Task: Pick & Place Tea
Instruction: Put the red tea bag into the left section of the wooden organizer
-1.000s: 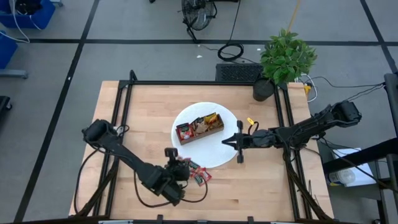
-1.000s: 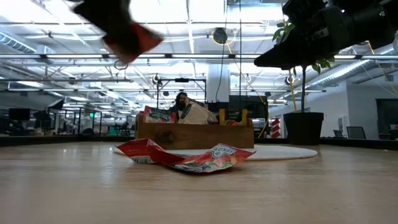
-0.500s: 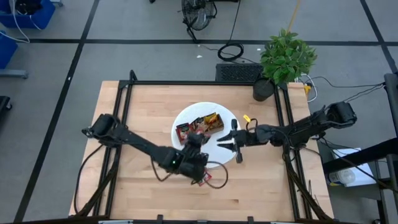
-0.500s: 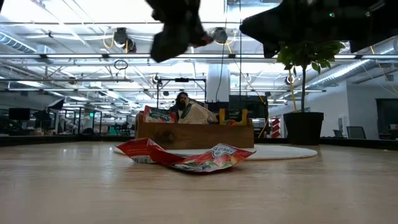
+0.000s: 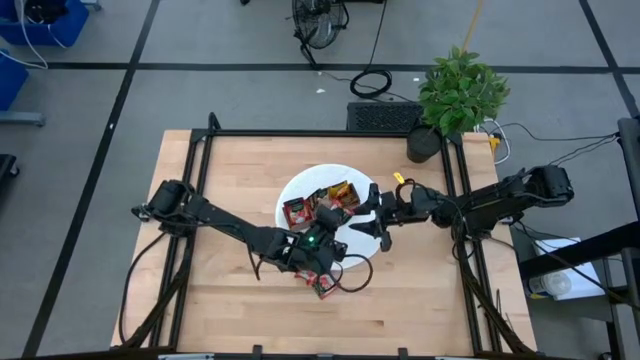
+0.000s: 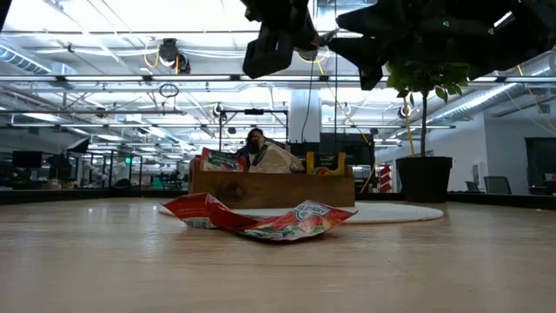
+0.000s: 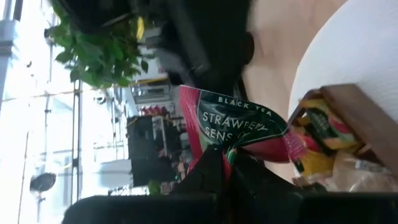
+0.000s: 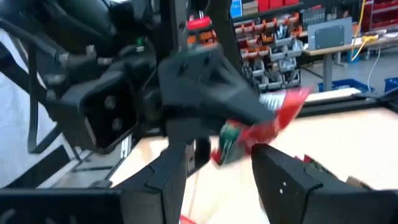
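One red tea sachet (image 7: 239, 127), labelled as a strawberry black tea, is in the air, pinched at its lower corner by the left gripper (image 7: 227, 163), whose fingers are closed tight on it. In the high view that gripper (image 5: 322, 238) sits over the near edge of the white plate (image 5: 352, 250), just short of the wooden tray (image 5: 322, 207). The right gripper (image 8: 217, 163) faces the held sachet with its fingers parted, one on each side of the packet but not visibly touching it; a handover between arms appears to be in preparation, though not completed. The tray already holds several sachets, red, tan and yellow. At least two red sachets (image 6: 261, 219) lie loose on the table (image 5: 230, 170) in front of the plate. Assessment: task partly done; the held sachet is unplaced and the loose ones are yet to be collected.
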